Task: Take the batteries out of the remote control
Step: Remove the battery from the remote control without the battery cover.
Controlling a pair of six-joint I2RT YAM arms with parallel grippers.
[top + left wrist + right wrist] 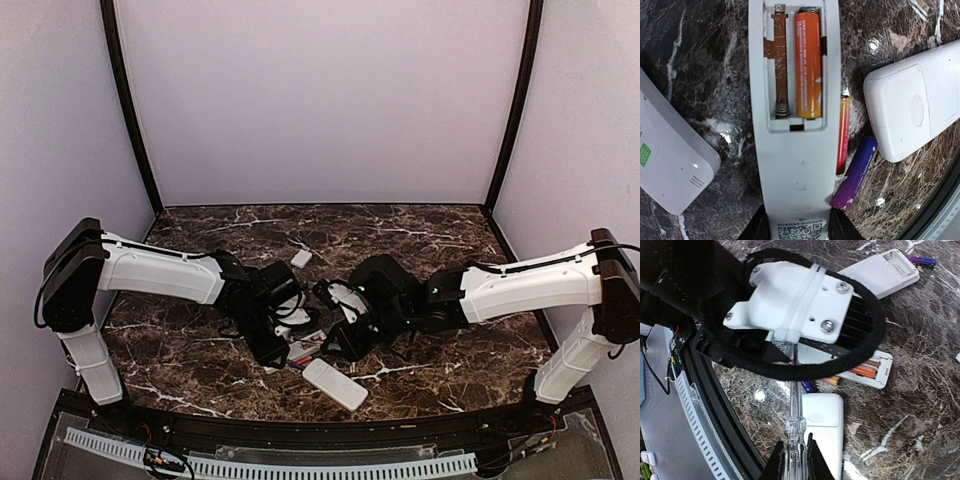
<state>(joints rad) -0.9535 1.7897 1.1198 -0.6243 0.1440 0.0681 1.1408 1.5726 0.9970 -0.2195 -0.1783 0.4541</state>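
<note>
**Levering out the one battery left in the clamped remote**

The left gripper (pixel 799 231) is closed part-way across the remote control (pixel 795 165). Its fingers (pixel 759 231) press the narrow sides at the 6 o'clock end, and the open bay faces up. One orange battery (pixel 807 65) sits in the bay's 3 o'clock slot; the 9 o'clock slot shows only bare contacts and a spring. Two more lie loose on the marble table (pixel 705 75), at about 4 o'clock of the bay: an orange-red battery (pixel 843 135) against the remote's edge and a purple battery (pixel 856 172) just beside it. The right gripper (pixel 795 462) is clamped tight on a clear-handled screwdriver (pixel 794 432), its blade pointing to 12 o'clock toward the remote.

The seated battery is probably light, rigid and slick-jacketed, pinned endwise by the coil at its 12 o'clock end. Fingers would likely not fit around it in the slot. The better purchase looks to be the blade tip under its 6 o'clock end, pushing against the coil and lifting. Once free it will probably roll.
</note>
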